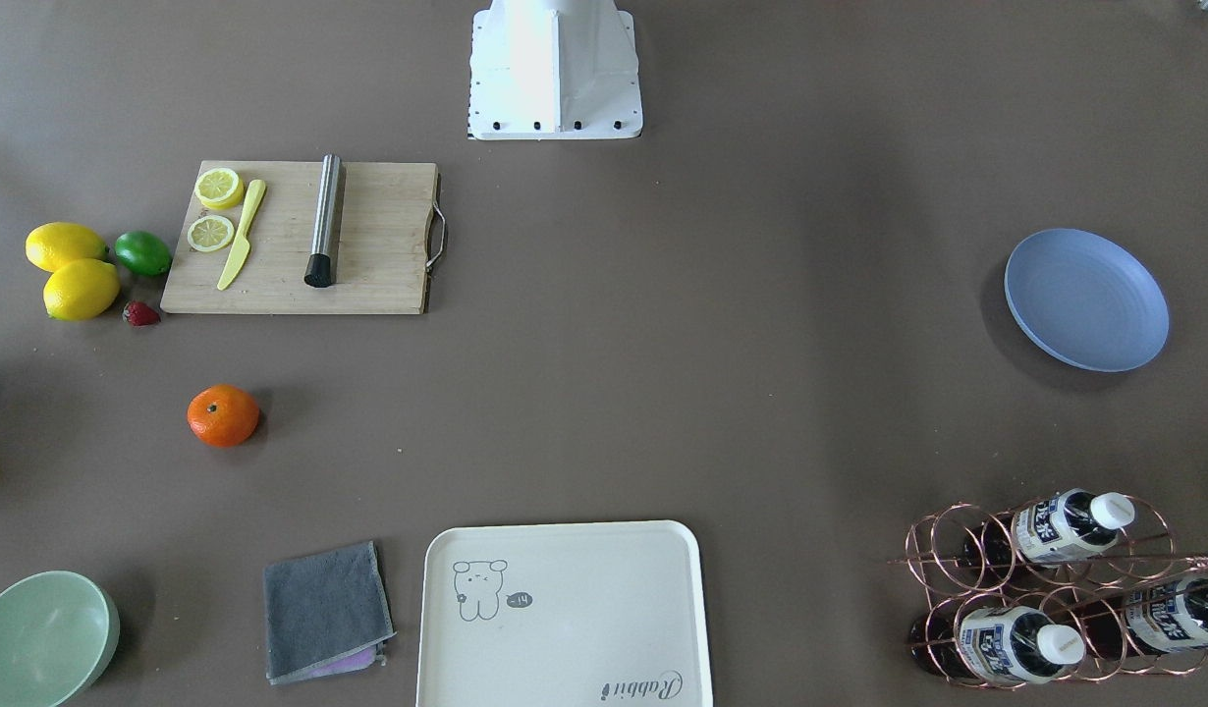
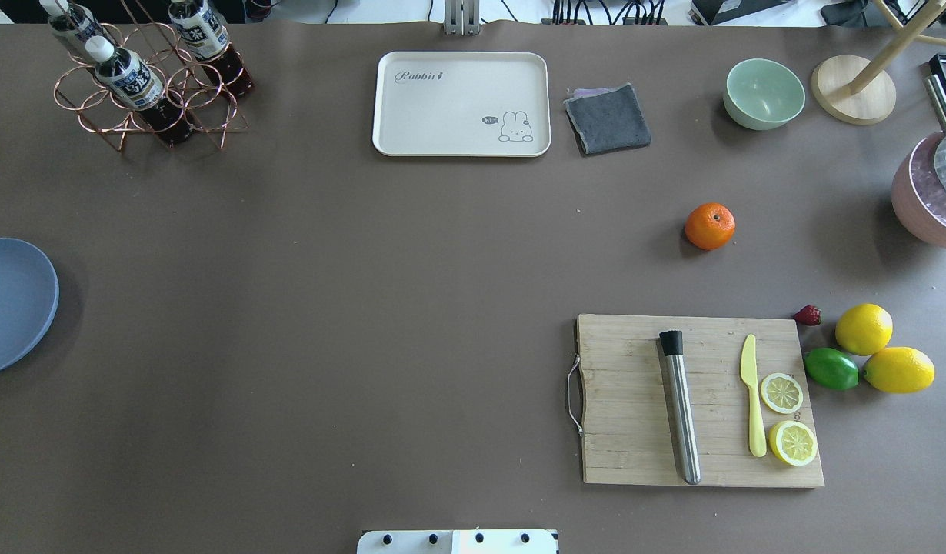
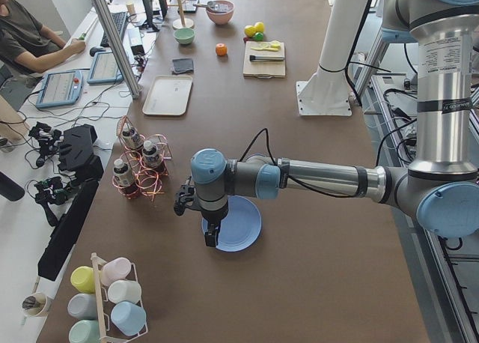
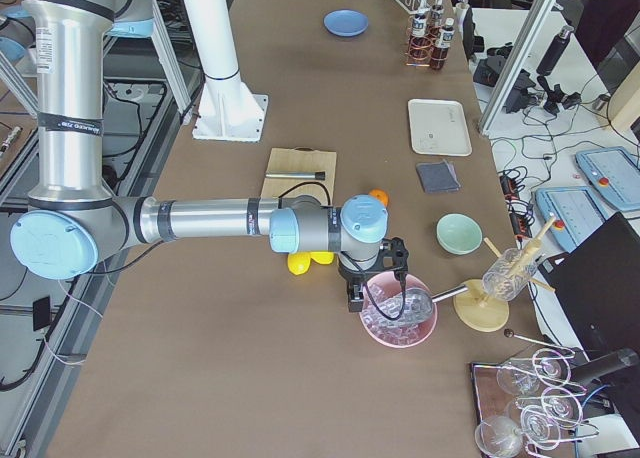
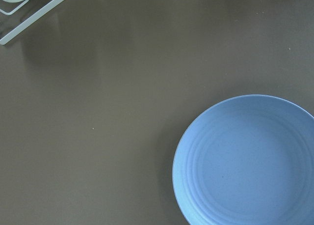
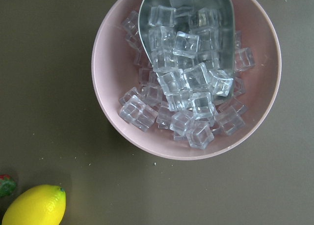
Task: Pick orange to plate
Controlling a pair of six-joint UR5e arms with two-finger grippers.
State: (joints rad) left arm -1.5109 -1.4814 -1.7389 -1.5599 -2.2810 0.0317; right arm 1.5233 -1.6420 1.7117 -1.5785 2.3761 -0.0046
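Note:
The orange [image 1: 223, 415] [image 2: 709, 226] lies alone on the brown table, between the cutting board and the grey cloth, with no gripper near it. The pale blue plate [image 1: 1086, 299] [image 2: 11, 304] sits empty at the opposite end of the table. In the exterior left view my left gripper [image 3: 212, 238] hangs over the plate [image 3: 239, 227], which fills the lower right of the left wrist view [image 5: 250, 161]. In the exterior right view my right gripper [image 4: 355, 300] hovers above a pink bowl of ice. I cannot tell whether either gripper is open or shut.
A wooden cutting board [image 2: 634, 431] carries a steel muddler, a yellow knife and lemon slices. Two lemons [image 2: 864, 328], a lime and a strawberry lie beside it. A cream tray [image 2: 461, 104], grey cloth, mint bowl [image 2: 764, 94], copper bottle rack [image 2: 146, 77] and pink ice bowl [image 6: 186, 72] line the edges.

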